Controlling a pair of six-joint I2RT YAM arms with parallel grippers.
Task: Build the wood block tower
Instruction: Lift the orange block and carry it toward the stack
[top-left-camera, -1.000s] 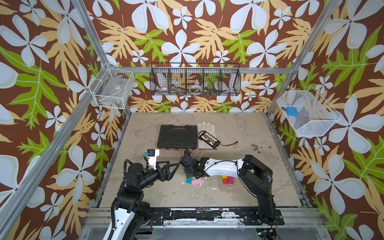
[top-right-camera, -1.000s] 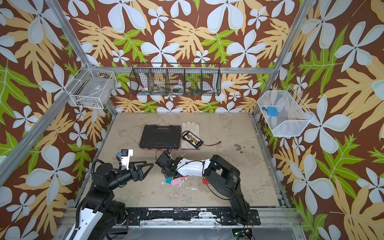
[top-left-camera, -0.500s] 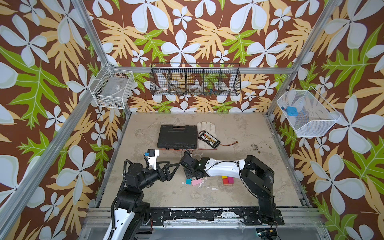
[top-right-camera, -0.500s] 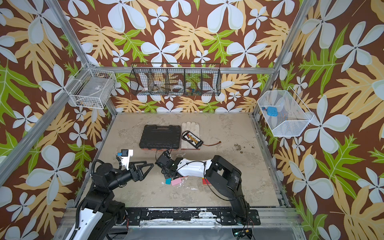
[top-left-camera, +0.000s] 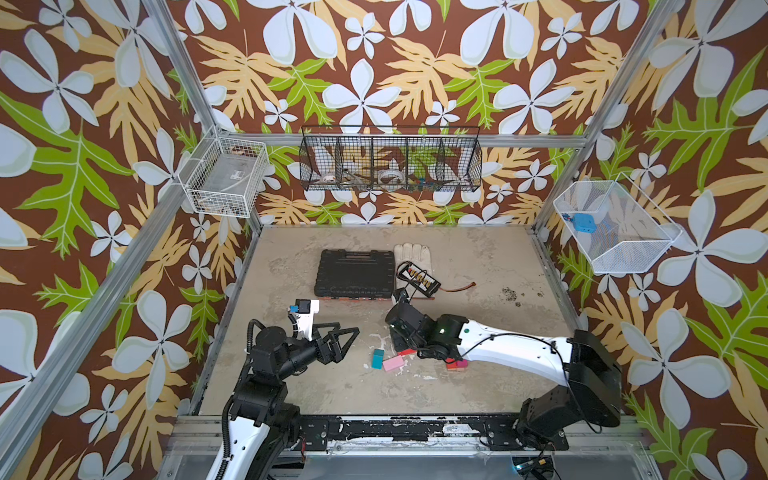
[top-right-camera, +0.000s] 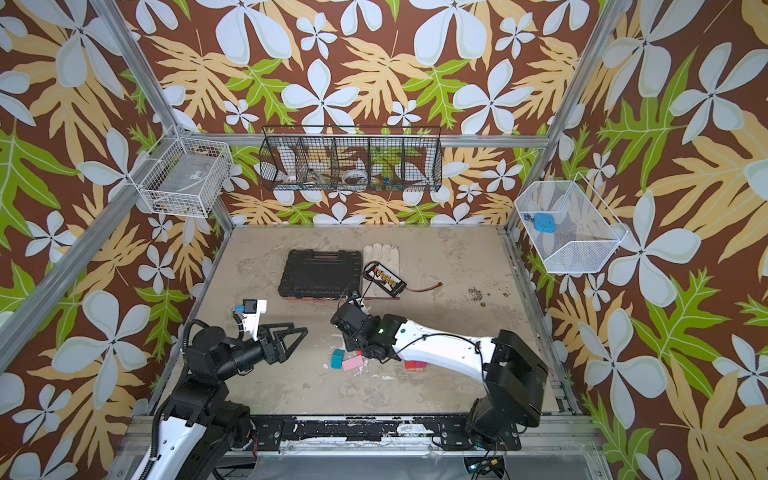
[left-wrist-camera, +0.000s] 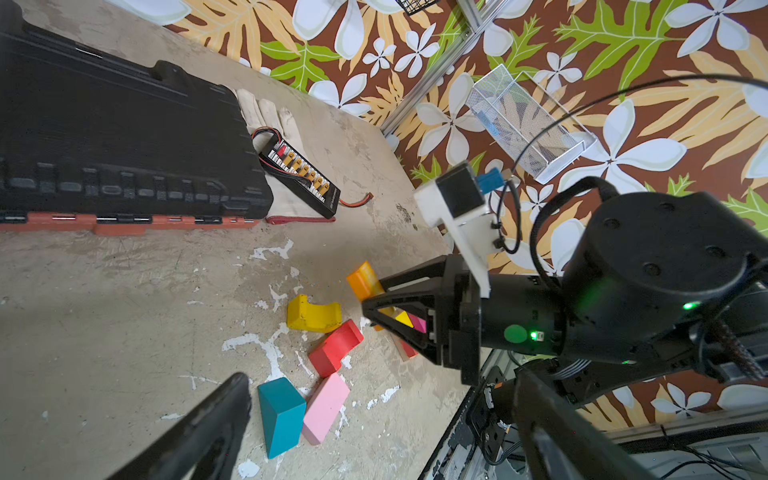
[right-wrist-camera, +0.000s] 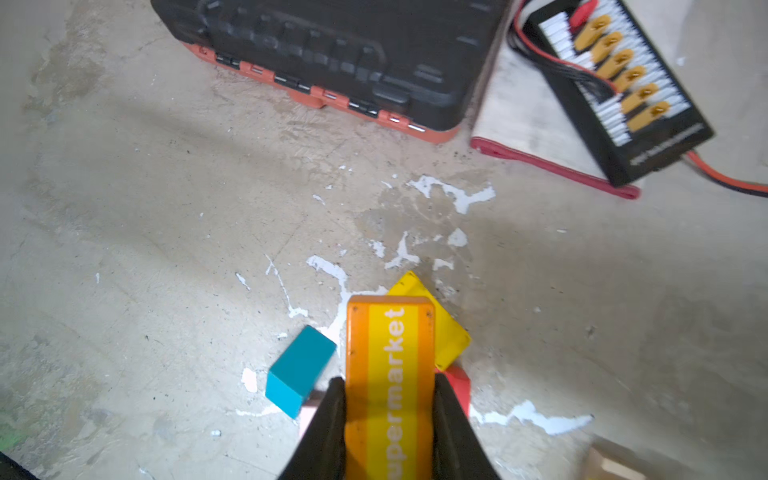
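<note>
Front-centre on the tabletop (top-left-camera: 478, 257), a worn beige slab flecked with white paint, we log the wood blocks lying loose between the two arms.

Right gripper (right-wrist-camera: 390, 384): its black fingers pinch the long sides of the orange block (right-wrist-camera: 390, 332), a flat glossy plank with a yellow stripe lettered "supermarket". Just beside it lie the yellow arch (left-wrist-camera: 311, 313) and a red block (left-wrist-camera: 334, 347) with a hollow curved side. The teal block (left-wrist-camera: 280, 415), a sharp-edged brick, rests against the pink block (left-wrist-camera: 326, 407), a matt slab.

Left gripper (top-left-camera: 348, 330): fingers spread wide, empty, hovering left of the blocks.

Behind: a ribbed black case (top-left-camera: 353, 270) with an orange hinge edge, and a canvas glove (top-left-camera: 411, 251) carrying a connector board (top-left-camera: 419, 277).

Hard to read: the right forearm covers further blocks, with only red and magenta bits (top-left-camera: 456, 365) showing. A tan block (right-wrist-camera: 611, 465) is cut off at the frame edge. The orange block clears the surface.

Versus one second ago: the right jaws have narrowed, while the teal and pink blocks and the left arm are unchanged.
</note>
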